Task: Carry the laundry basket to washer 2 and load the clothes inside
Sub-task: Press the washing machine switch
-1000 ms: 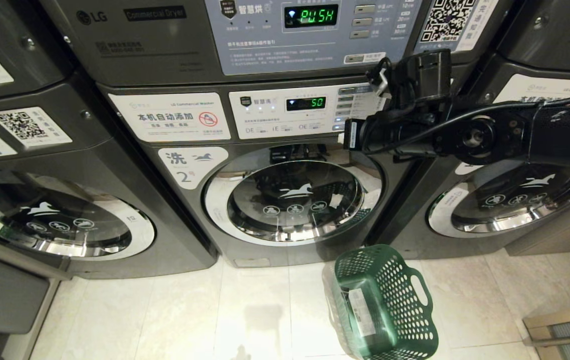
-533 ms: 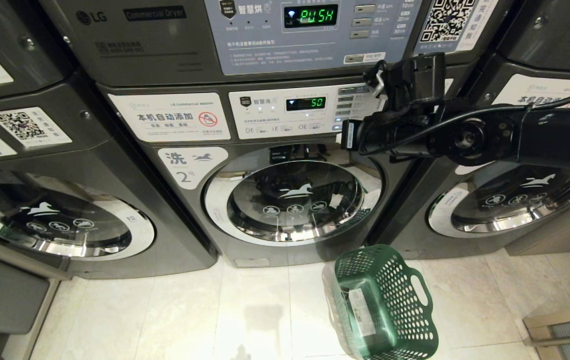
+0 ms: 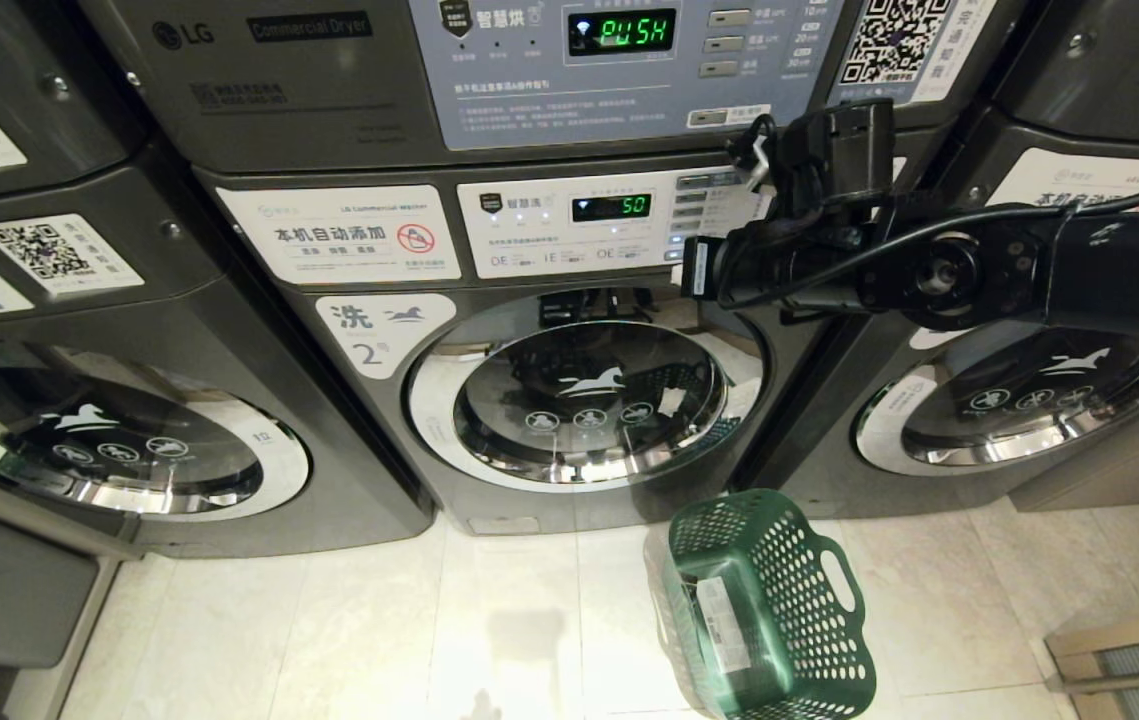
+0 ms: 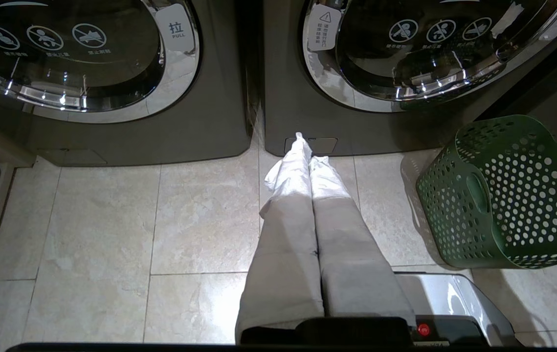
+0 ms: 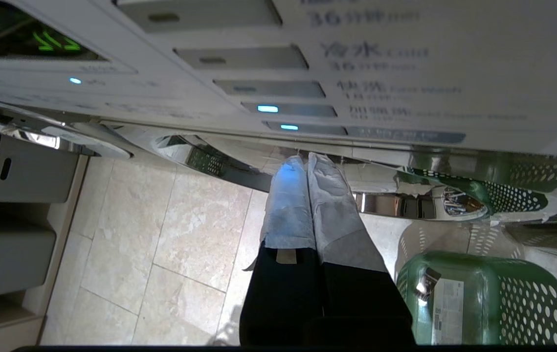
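The pale patterned clothes appear in no view; the interior of the dark grey front-loading washer 2 (image 3: 584,400), marked with a white horse label and the figure 2, is hard to read behind reflections on its shut chrome-ringed glass door; the green plastic laundry basket (image 3: 769,610) with round-holed sides stands upright on the pale tiled floor (image 3: 379,630), just in front of the machine's lower right corner, its open top turned up toward the head camera and its far end cut off by the frame edge; no clothes can be seen inside it, only a white sticker.

The right arm reaches level across from the right, at the height of washer 2's white control panel (image 3: 569,215); the right gripper (image 5: 307,164) has its cloth-wrapped fingers (image 5: 329,205) pressed together with nothing between them, tips close to the lit buttons of the panel; whether they touch it is unclear; in the head view the tips are hidden behind the wrist.

The left gripper (image 4: 305,151) hangs low over the floor, pointed at the base of washer 2, its white-wrapped fingers (image 4: 324,183) closed side by side on nothing; the left arm is outside the head view.
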`<state>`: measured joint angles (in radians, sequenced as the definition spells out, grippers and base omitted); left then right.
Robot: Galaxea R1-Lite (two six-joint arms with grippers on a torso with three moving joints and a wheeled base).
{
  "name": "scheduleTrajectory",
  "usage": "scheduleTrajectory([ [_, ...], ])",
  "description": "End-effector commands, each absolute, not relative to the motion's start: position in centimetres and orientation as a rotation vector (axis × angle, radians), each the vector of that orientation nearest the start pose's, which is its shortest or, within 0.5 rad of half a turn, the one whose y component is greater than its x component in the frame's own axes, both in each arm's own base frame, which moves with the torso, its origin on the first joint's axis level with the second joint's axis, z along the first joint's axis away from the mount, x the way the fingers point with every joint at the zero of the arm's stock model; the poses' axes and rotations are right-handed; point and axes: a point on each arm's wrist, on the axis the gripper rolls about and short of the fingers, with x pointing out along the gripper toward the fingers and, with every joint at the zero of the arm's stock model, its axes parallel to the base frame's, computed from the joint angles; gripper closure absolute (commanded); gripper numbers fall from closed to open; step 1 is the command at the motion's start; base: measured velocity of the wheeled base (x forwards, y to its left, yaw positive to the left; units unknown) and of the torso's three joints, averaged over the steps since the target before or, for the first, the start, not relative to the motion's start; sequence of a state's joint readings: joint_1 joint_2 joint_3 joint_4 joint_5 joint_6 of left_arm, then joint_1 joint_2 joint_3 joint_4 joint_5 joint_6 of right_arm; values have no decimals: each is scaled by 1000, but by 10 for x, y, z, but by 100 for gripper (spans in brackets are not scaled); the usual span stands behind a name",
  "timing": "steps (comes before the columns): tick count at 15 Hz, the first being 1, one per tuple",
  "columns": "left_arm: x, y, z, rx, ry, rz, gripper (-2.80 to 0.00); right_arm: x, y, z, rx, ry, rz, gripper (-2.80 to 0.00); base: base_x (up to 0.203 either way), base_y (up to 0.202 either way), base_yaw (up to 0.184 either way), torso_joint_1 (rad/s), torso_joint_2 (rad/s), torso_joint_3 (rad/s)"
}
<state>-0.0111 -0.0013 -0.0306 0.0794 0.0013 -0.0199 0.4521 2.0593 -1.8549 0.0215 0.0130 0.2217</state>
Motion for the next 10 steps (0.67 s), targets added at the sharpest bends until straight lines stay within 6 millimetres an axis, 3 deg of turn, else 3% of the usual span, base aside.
scheduleTrajectory([
  [1, -25, 0, 76, -20, 49, -9, 0, 373, 181, 285, 167, 279, 436, 0, 0, 0, 0, 0, 0, 0],
  [6, -25, 0, 76, -20, 49, -9, 0, 338, 162, 277, 145, 357, 404, 0, 0, 0, 0, 0, 0, 0],
  [8, -25, 0, 76, -20, 49, -9, 0, 320, 145, 268, 132, 407, 376, 0, 0, 0, 0, 0, 0, 0],
  [10, -25, 0, 76, -21, 49, -10, 0, 296, 117, 262, 126, 448, 322, 0, 0, 0, 0, 0, 0, 0],
])
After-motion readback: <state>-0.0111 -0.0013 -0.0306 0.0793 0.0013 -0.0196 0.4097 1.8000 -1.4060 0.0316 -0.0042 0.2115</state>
